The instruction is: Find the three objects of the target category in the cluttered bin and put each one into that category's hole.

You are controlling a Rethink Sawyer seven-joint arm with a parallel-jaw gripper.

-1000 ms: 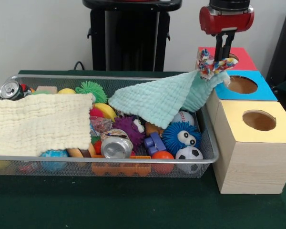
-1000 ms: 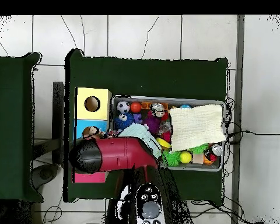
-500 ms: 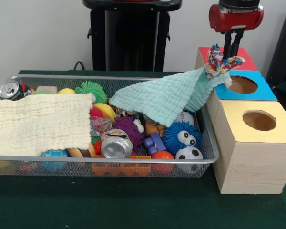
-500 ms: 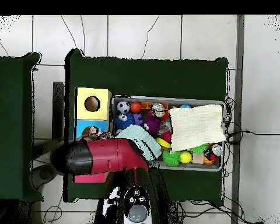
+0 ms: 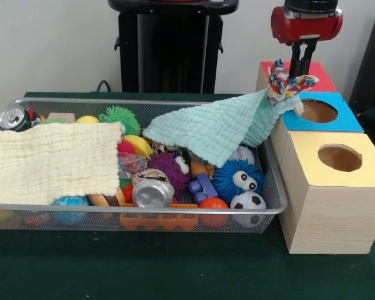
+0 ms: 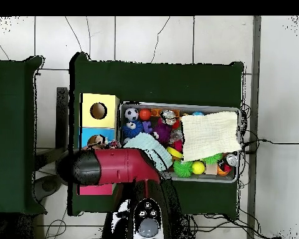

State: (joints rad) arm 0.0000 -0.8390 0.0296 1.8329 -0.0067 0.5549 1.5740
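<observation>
Since half a second ago the gripper point(image 5: 298, 72) has eased slightly left; a second ago it was further left, so the carry has stalled above the blue box point(image 5: 339, 122).

Nearest sits the yellow box point(image 5: 337, 187), its hole clear. In the bin point(image 5: 272, 187) the near row holds a soccer ball point(image 5: 248, 201), a blue fuzzy toy point(image 5: 237, 178), a blue car point(image 5: 203, 187) and a crushed can point(image 5: 152, 192), with a cream cloth point(image 5: 50, 162) spread over the left half. Further back a teal cloth point(image 5: 212, 131) rises out of the bin to the right, its corner lifted to the gripper.

The gripper is closed on a rope toy point(image 5: 286, 82), a multicoloured knotted bundle, hanging at the left rim of the blue box's hole, with the red box point(image 5: 315, 74) behind. The teal cloth looks snagged on the toy or pinched with it; I cannot tell which.

To finish well, the toy should be centred over the right hole before release, and the cloth must come free first. Lifting higher or a small shake might shed it. Dropping now risks the cloth dragging the toy off the rim or plugging the hole.
</observation>
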